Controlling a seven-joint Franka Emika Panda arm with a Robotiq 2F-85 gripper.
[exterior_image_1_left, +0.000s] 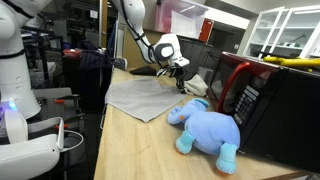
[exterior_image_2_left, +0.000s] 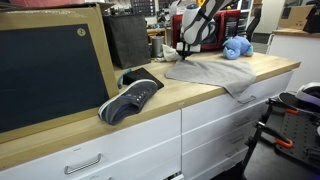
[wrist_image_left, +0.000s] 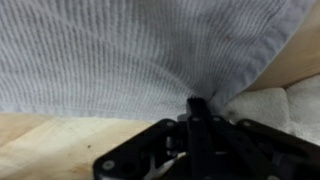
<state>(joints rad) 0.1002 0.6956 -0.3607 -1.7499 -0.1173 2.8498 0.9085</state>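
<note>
On the wooden bench (wrist_image_left: 40, 140), my jaws are pressed together, pinching a puckered edge of the grey cloth (wrist_image_left: 130, 55). Seen from the wrist view, the rest of the cloth fans out flat straight ahead of them.

Two cloths (exterior_image_1_left: 140, 95) — one plush (exterior_image_1_left: 207, 128) — one shoe (exterior_image_2_left: 130, 98)
</note>
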